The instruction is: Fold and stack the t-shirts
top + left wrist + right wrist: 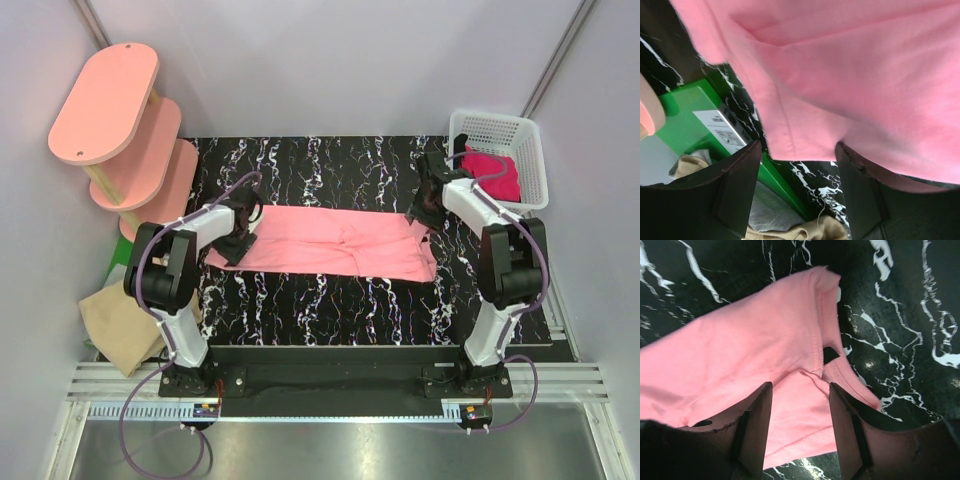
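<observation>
A salmon-pink t-shirt (pixel 330 242) lies spread in a long band across the middle of the black marbled table (pixel 330 310). My left gripper (pixel 240 236) is at the shirt's left end. In the left wrist view it (pixel 800 152) stands open, the shirt's hem (pixel 805 135) just past the fingertips and bare table between them. My right gripper (pixel 426 205) is over the shirt's right end. In the right wrist view it (pixel 801 390) is open above the pink cloth (pixel 740 360), gripping nothing. A magenta-red t-shirt (pixel 494 172) lies in the white basket (pixel 525 130). A tan t-shirt (pixel 120 322) lies crumpled off the table's left side.
A pink oval shelf unit (pixel 120 130) stands at the back left. A green box (pixel 685 120) sits beside the table's left edge, next to the tan cloth (pixel 805 231). The basket stands at the table's far right corner.
</observation>
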### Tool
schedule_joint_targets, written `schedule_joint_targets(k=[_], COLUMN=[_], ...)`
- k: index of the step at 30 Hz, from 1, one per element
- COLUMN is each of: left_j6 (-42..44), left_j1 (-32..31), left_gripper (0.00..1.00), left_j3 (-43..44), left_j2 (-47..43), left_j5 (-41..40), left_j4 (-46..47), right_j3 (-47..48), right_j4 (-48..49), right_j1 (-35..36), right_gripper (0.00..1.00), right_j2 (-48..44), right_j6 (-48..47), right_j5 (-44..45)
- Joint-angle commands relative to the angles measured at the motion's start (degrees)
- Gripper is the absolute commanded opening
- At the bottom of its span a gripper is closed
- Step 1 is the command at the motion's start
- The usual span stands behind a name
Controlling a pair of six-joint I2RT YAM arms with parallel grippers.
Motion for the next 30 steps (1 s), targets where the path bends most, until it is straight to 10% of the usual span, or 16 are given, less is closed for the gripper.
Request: schedule_joint_targets(k=[1,17,30], left_j6=[1.05,-1.06,-3.08], left_j1=[0.31,0.40,0.31], left_gripper=[0.66,0.66,0.67], left_j3=[-6.11,-9.90,-7.97], left_j2=[-4.37,-11.58,-13.88], left_j5=[-2.96,-3.93,-2.26], left_j4=[3.03,0.84,-2.16], right_j3=[0.41,-15.05,-2.23], right_j4=[-0.78,4.58,-1.83], right_j1=[-0.06,8.11,36.66], right_gripper=[0.57,0.54,0.56], right_j2=[-6.51,-12.84,-6.62], right_j6=[-1.47,0.73,-15.35], right_j5=[5.11,-13.25,16.17])
